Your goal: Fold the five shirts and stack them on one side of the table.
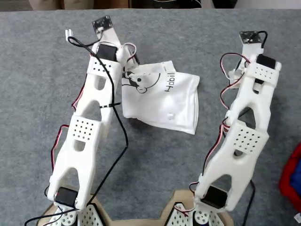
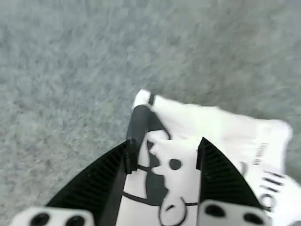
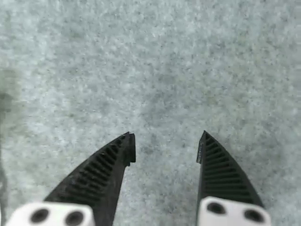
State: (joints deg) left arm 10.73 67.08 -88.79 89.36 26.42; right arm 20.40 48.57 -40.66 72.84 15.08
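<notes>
A white shirt [image 1: 162, 96] with a black drawing and lettering lies roughly folded on the grey felt, near the table's middle. My left arm stretches over the shirt's left edge. My left gripper [image 2: 167, 153] is open just above the shirt [image 2: 211, 132], its black fingers [image 2: 113, 174] either side of the printed drawing, near a dark strip at the cloth's edge. My right gripper [image 3: 165, 148] is open over bare felt, nothing between its fingers. The right arm [image 1: 256, 75] stands to the right of the shirt, apart from it.
A red and blue piece of cloth [image 1: 292, 176] pokes in at the right edge of the table. The grey felt [image 1: 42, 70] covers the whole tabletop. The arms' bases sit on a wooden mount [image 1: 164, 219] at the near edge.
</notes>
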